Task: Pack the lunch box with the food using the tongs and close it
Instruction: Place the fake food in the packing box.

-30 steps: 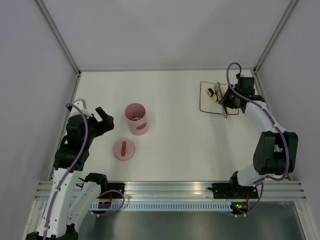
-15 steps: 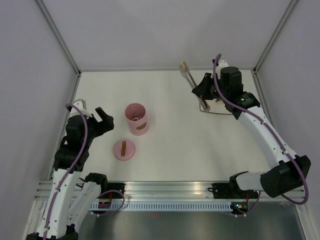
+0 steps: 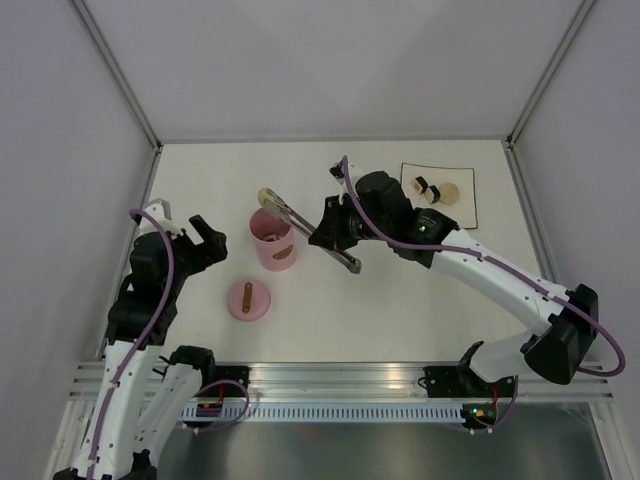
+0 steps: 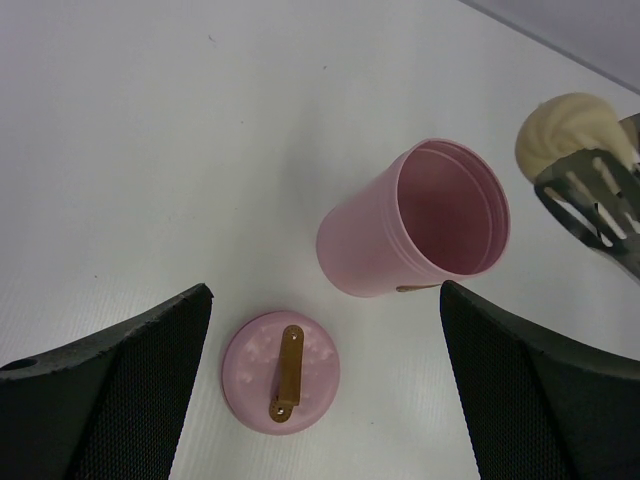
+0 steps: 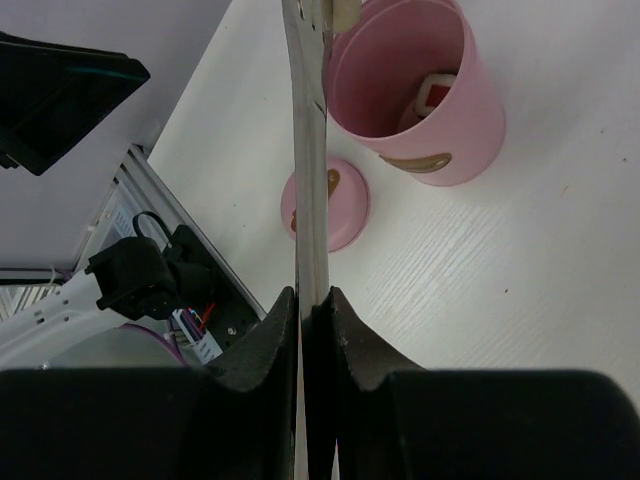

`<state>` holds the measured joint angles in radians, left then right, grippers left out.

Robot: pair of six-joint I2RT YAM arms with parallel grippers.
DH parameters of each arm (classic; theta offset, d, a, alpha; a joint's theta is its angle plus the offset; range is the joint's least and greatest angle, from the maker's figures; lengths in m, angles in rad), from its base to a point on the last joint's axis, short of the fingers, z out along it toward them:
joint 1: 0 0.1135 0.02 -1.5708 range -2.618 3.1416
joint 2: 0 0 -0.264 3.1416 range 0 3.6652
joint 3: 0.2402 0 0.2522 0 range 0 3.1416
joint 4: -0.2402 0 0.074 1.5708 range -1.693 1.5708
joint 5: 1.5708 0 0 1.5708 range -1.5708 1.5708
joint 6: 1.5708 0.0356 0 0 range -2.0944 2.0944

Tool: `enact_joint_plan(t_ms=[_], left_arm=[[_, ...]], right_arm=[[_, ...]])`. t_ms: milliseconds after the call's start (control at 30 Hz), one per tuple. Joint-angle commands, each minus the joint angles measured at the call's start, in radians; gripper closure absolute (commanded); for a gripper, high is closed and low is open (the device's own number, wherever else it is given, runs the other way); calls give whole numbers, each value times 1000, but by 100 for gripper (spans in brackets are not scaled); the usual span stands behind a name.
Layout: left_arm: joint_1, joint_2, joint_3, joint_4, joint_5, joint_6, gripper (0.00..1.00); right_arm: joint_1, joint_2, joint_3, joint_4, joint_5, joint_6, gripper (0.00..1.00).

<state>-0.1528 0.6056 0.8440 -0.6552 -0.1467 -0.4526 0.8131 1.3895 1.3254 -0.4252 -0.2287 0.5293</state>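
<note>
The pink lunch box [image 3: 272,241] stands open left of centre, its lid [image 3: 248,299] flat on the table in front of it. My right gripper [image 3: 331,236] is shut on the silvery tongs [image 3: 296,218], whose tips hold a beige piece of food [image 3: 267,197] just above the pot's far rim. In the right wrist view the tongs [image 5: 310,150] run up from the gripper [image 5: 312,310] past the pot [image 5: 420,100], where a white and red piece [image 5: 436,93] lies inside. My left gripper [image 3: 203,238] stands open, left of the pot. More food [image 3: 426,187] lies on the plate.
A square white dark-edged plate [image 3: 462,210] sits at the back right. In the left wrist view the lid [image 4: 281,370] lies between my open fingers [image 4: 120,380], with the pot [image 4: 370,240] beyond it. Grey walls close off the table at the left, back and right.
My right arm has swung left from the plate to the pot, carrying the tongs with the beige piece. The left arm, pot and lid have not moved.
</note>
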Motion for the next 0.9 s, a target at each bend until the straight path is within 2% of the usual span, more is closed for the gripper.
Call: enact_joint_plan(t_ms=[0,133,400,500,600,633,733,867], left_arm=[[-1,-9,-5,32,10,29,0],[-1,-9,-5,32,10,29,0],[-1,-10,-5,34,7,29,0],[-1,-12,-5,34,4,29,0],[-1,-12,-5,34,6,29,0],[-1,-9,-5,34,6,29,0],[-1,-9,-5,32,7,29,0],[-1,-9,-5,34,7,29,0]], right_arm=[[6,26,-17,51,2,26,93],[14,46,-69,98,-18,38,92],[43,131,-38,137,-57,46,86],[44,134,-43,120,-58,41,78],[44,126,-45,106,-43,37,63],[44,123,-45,105,-37,35,54],[44,117,-42,105,-23,31,47],[44,118,-29,102,-6,26,45]])
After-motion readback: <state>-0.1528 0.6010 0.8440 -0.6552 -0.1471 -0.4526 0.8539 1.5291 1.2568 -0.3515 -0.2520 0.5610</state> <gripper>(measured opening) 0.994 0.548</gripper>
